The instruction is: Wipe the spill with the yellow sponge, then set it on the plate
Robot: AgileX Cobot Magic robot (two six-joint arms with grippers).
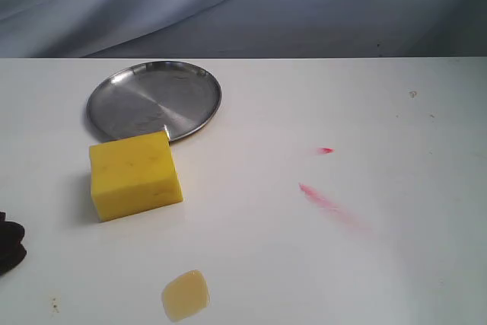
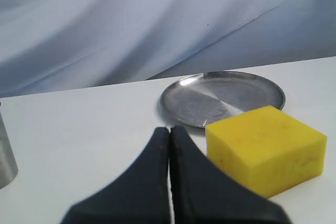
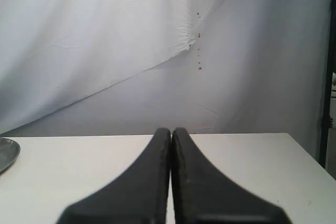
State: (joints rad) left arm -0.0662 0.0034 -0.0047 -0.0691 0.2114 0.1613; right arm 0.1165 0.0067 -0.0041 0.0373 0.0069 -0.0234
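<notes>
The left gripper (image 2: 169, 130) has its black fingers pressed together on nothing; the right gripper (image 3: 170, 130) is likewise pinched and empty. The step in hand looks like grasping the yellow sponge (image 1: 135, 175), which sits just beside the near rim of the plate (image 1: 152, 97). The right jaws should spread wider than the block, straddle it squarely, and squeeze lightly. The amber spill (image 1: 185, 294) lies apart from it, nearer the camera. Count: two grippers, one sponge, one plate, one spill, two red streaks (image 1: 329, 203).
</notes>
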